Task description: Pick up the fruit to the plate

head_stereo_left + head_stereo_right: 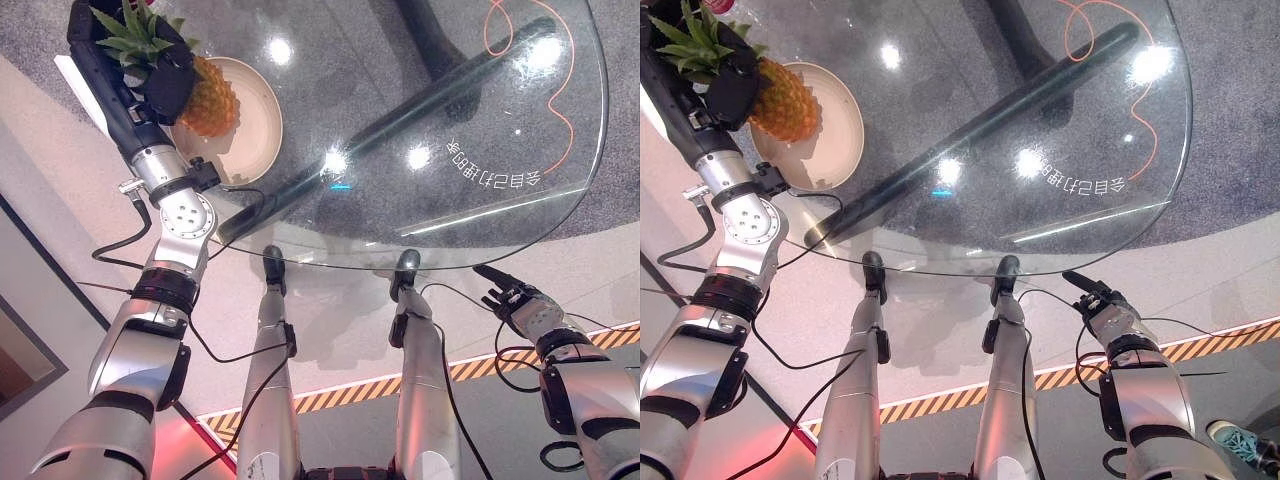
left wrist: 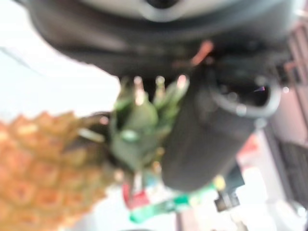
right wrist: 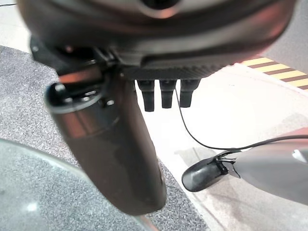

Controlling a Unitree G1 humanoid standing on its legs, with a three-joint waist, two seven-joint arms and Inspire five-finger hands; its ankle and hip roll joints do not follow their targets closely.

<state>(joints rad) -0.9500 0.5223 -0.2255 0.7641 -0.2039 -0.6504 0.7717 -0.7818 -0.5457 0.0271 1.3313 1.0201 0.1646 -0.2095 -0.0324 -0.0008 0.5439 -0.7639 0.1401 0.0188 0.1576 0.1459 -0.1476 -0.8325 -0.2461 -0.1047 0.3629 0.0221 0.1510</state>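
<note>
Where the left arm reaches over the far left edge of the glass counter (image 1: 480, 120) in the left eye view, you see the left robot hand (image 1: 165, 75) curled round the leafy crown of the pineapple (image 1: 212, 100), whose orange body hangs over the cream plate (image 1: 255, 135); whether the fruit touches the plate you cannot tell. The plate sits on the counter close to its left rim. The right robot hand (image 1: 515, 295) hangs off the counter's near right edge, below the glass and apart from it, its fingers loosely extended and holding nothing. In the right eye view you find the same layout: pineapple (image 1: 785, 100) over the plate (image 1: 835, 135) at the counter's far left, right robot hand (image 1: 1102, 298) beyond the near right rim. In the left wrist view the left robot hand's (image 2: 211, 139) dark thumb presses beside the green leaves, with the pineapple's (image 2: 43, 168) scaly skin just next to it, so you can read a pinch on the crown. In the right wrist view the right robot hand (image 3: 110, 154) shows its thumb and short fingertips (image 3: 166, 94) spread beyond the counter's (image 3: 38, 192) curved edge, empty.
</note>
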